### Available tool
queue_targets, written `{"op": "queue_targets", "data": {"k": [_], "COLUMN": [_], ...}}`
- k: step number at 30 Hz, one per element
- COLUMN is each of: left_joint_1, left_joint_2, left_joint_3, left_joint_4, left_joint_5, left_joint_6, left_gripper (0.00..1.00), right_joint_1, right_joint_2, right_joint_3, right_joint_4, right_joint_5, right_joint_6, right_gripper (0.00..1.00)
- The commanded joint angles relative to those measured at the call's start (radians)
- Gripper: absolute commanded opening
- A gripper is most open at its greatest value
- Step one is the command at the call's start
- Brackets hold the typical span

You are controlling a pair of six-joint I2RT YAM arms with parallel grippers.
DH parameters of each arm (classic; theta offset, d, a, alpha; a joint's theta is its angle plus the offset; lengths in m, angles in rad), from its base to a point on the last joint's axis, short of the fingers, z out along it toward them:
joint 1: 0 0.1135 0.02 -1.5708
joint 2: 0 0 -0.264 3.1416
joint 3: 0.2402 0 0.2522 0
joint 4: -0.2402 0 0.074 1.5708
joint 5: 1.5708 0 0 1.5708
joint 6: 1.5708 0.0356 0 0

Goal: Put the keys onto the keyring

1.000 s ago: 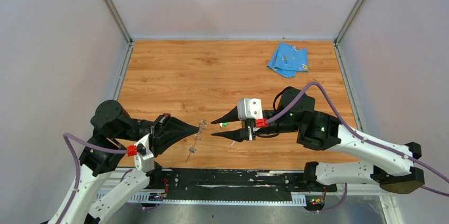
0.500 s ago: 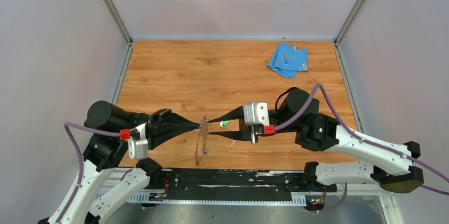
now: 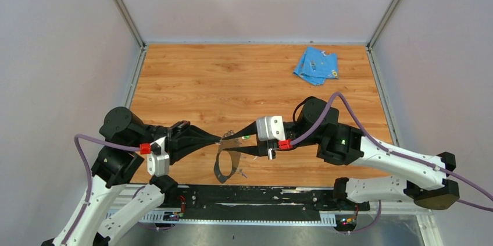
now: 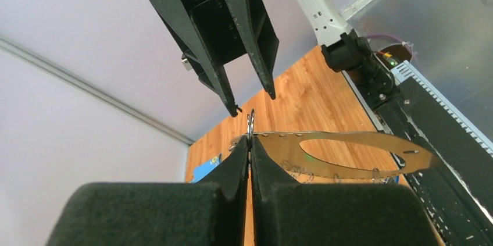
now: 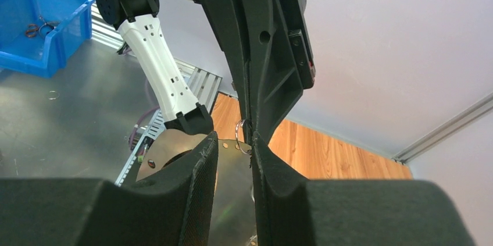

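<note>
Left gripper fingers pressed together, pinching keyring. Right gripper fingers a little apart, tips close by.

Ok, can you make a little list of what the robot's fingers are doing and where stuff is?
left fingers: shut, pinching one end of the large thin grey metal oval keyring
right fingers: apart, tips right by that pinched end
green-headed key: on the wooden table, by the right fingers
blue-headed key: hanging by the keyring
light-blue cloth: far right corner of table
</note>
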Motion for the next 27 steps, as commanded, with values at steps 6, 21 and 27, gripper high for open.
{"op": "queue_targets", "data": {"k": [6, 21, 27], "left_joint_1": [-0.001, -0.002, -0.001], "left_joint_2": [-0.005, -0.023, -0.031], "left_joint_3": [0.028, 0.021, 0.014], "left_joint_4": [-0.009, 0.004, 0.009], "left_joint_5": [-0.016, 0.009, 0.019], "left_joint_6": [0.047, 0.009, -0.009], "left_gripper": [0.00, 0.00, 0.00], "right_joint_1": [0.050, 0.128, 0.137], "right_joint_2": [0.011, 0.016, 0.015], "right_joint_3": [0.030, 0.013, 0.002], "right_joint_4": [-0.027, -0.038, -0.031], "right_joint_5": [0.049, 0.269, 0.325], "right_joint_6": [-0.089, -0.221, -0.237], "right_gripper": [0.28, 0.00, 0.00]}}
